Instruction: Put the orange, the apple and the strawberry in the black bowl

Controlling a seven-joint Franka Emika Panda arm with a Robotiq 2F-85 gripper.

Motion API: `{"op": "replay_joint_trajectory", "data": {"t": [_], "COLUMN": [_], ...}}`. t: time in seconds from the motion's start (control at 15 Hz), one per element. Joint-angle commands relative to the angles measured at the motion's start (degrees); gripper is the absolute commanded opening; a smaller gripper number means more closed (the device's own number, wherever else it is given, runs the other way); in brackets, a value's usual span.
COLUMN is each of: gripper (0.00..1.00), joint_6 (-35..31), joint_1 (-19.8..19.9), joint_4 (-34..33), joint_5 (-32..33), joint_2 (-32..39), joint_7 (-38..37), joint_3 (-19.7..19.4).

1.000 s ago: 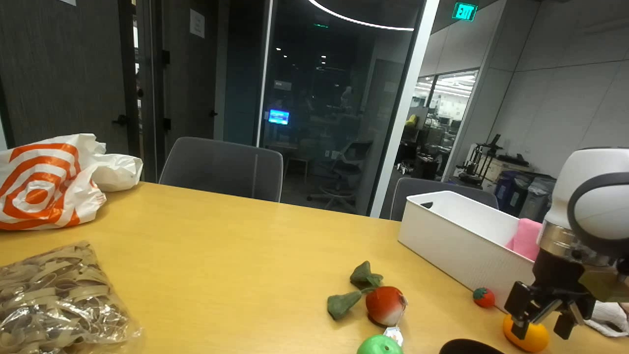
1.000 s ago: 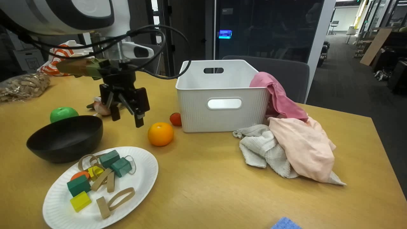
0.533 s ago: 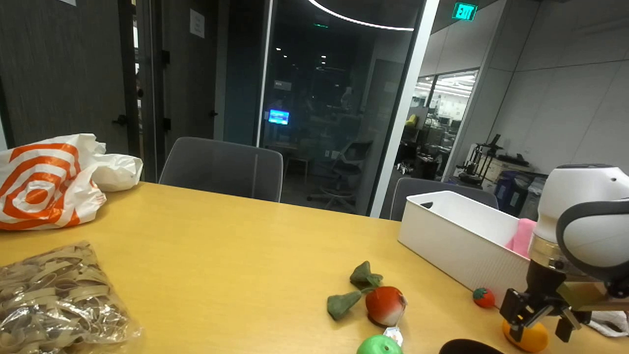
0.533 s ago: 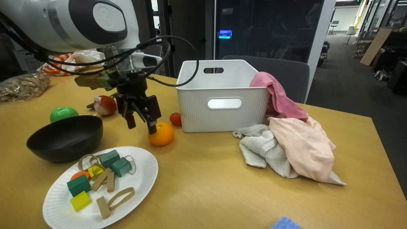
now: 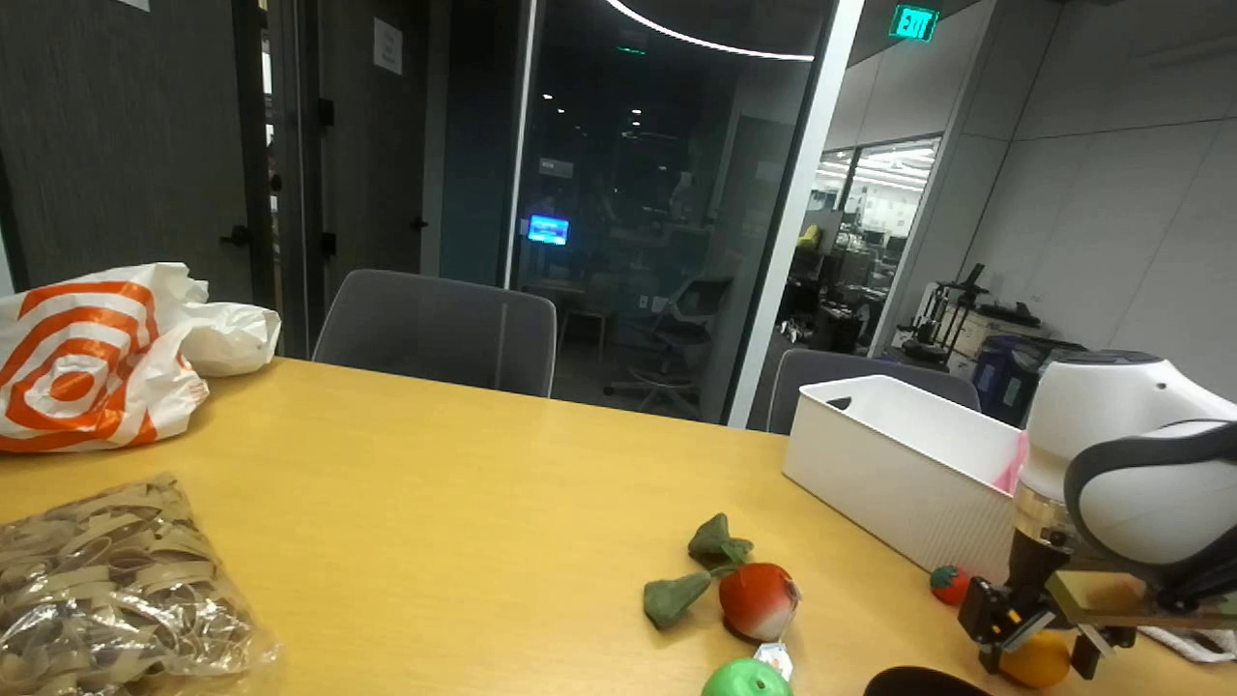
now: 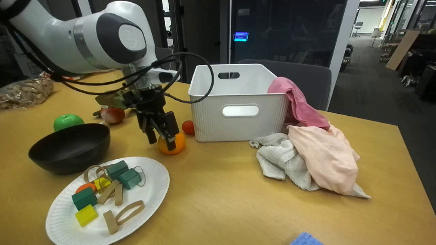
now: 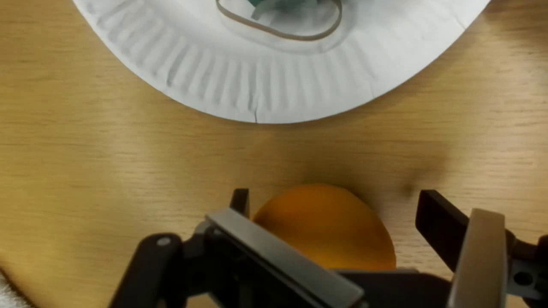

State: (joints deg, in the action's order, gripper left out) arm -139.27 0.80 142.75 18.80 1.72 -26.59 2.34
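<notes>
Two fingers [image 7: 441, 231] of the gripper [image 7: 335, 205] stood well apart, the smooth, round orange [image 7: 323, 226] between them on the table [image 7: 141, 141], unheld, a gap showing at one side. Glossy and green, the apple [image 6: 68, 121] sat near the black bowl [image 6: 69, 149]; the strawberry [image 5: 951, 586], red with a green cap, lay beside the white bin [image 5: 889, 488].

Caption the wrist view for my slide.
Open gripper straddling the orange on the wooden table, a white paper plate nearby.

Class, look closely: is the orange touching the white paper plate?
Apart. The wrist view shows it plainly: a strip of wood-grain tabletop lies between the orange and the nearest edge of the white paper plate.
</notes>
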Motion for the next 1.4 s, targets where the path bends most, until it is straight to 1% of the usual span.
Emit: {"op": "replay_joint_trajectory", "data": {"t": [0.0, 0.07, 0.13, 0.2, 0.27, 0.47, 0.6, 0.67, 0.73, 0.87, 0.93, 1.07, 1.13, 1.2, 1.33], "gripper": [0.75, 0.73, 0.66, 0.56, 0.54, 0.54, 0.54, 0.54, 0.54, 0.54, 0.54, 0.54, 0.54, 0.54, 0.54], "joint_6": [-3.4, -4.1, -4.5, -4.9, -4.9, -4.1, -4.3, -4.7, -5.2, -7.4, -8.6, -8.1, -7.1, -5.6, -3.3], "joint_1": [-1.0, -1.3, -1.7, -2.1, -2.4, -3.1, -3.1, -2.7, -2.5, -2.0, -2.1, -3.2, -5.7, -5.0, -7.3], "joint_4": [-2.4, -2.6, -2.5, -2.7, -2.5, -1.6, 0.1, 1.7, 2.7, 6.0, 8.6, 11.7, 12.8, 13.9, 14.8], "joint_5": [4.6, 5.3, 6.3, 6.9, 7.7, 10.5, 10.6, 7.6, 6.6, 2.2, -3.0, -9.7, -12.4, -14.9, -18.1], "joint_2": [4.2, 4.8, 5.0, 5.2, 4.7, 3.0, 0.4, -1.8, -3.2, -8.0, -11.4, -16.5, -19.1, -21.9, -25.2], "joint_7": [-6.8, -7.9, -9.2, -10.3, -11.5, -14.7, -14.4, -10.7, -9.0, -3.0, 3.6, 12.0, 16.5, 21.1, 27.3], "joint_3": [-1.6, -2.0, -2.4, -2.7, -2.8, -3.2, -3.1, -2.5, -2.3, -2.0, -1.7, -1.5, -3.6, -2.2, -1.8]}}
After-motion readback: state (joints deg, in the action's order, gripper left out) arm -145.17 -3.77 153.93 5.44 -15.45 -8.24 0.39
